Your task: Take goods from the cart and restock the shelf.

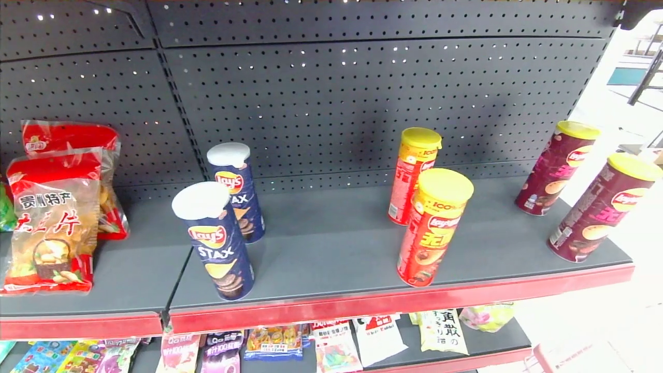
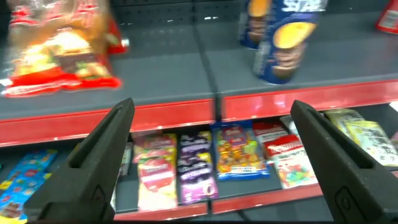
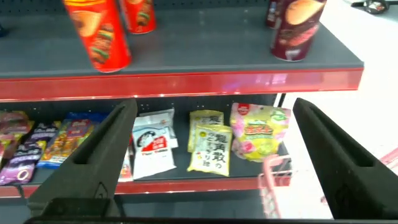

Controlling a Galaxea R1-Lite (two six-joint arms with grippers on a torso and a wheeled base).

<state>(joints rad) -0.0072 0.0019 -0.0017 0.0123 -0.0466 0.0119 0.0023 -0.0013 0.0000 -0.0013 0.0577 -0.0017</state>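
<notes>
Grey metal shelf [image 1: 336, 243] across mid-frame is part-stocked; left gripper [image 2: 211, 107] and right gripper [image 3: 214, 106] gape empty, so fetching fresh stock seems next.

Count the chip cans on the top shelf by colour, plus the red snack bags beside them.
Blue cans: 2
Orange cans: 2
Maroon cans: 2
Red bags: 2
Total: 8
</notes>
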